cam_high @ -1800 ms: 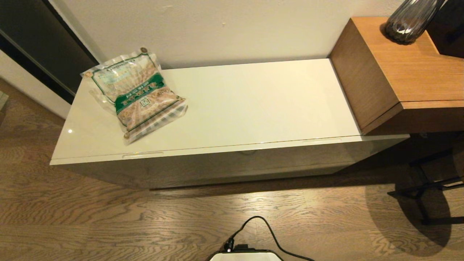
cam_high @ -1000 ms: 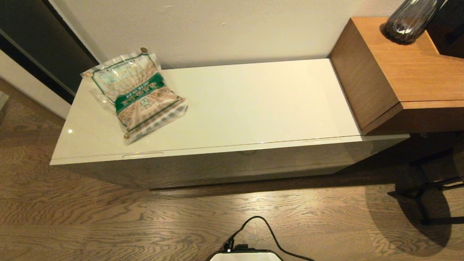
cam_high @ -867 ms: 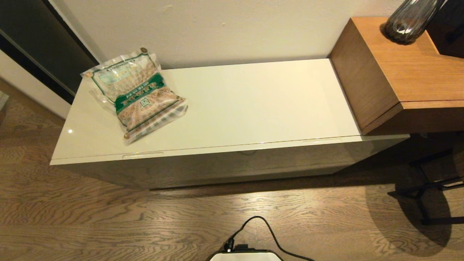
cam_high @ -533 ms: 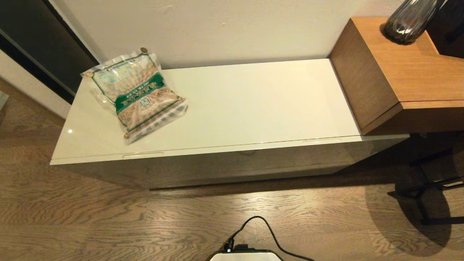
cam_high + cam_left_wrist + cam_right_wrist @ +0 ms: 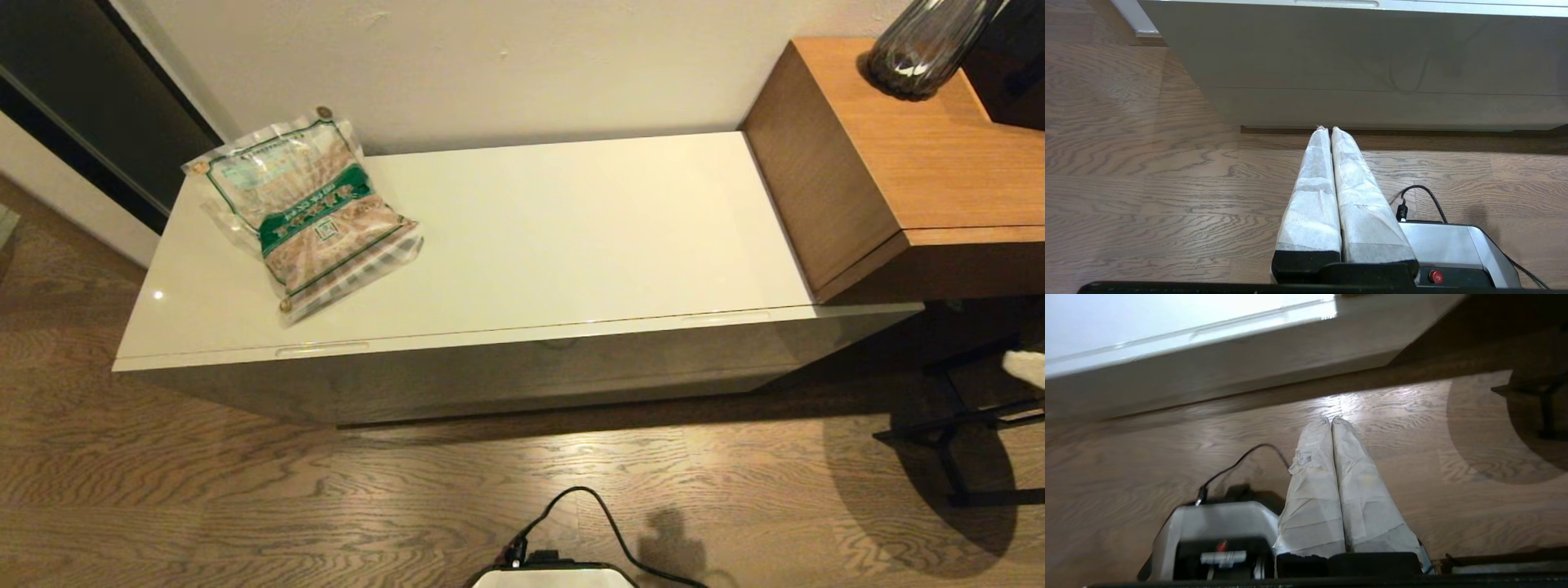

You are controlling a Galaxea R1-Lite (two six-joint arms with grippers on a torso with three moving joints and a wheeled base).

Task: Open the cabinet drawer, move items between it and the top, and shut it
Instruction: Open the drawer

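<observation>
The cabinet drawer point(image 5: 522, 359) is seen fully pushed in, its front flush under the top point(image 5: 571, 237), with two slim handle recesses along its upper edge. A clear bag of tan food point(image 5: 306, 208) with a green-and-white label is laid flat on the surface toward its left end, close to the wall. A brown wooden block point(image 5: 890, 163) is butted against the surface's right end, and a dark glass vase point(image 5: 922, 45) is stood on it. The left gripper point(image 5: 1327, 130) is held low over the wooden floor point(image 5: 204, 490) before the cabinet front, jaws pressed together with nothing between them. The right gripper point(image 5: 1329, 419) is held above the floor, jaws likewise closed and empty. The robot's base point(image 5: 551, 576) and its black cable are seen below.
</observation>
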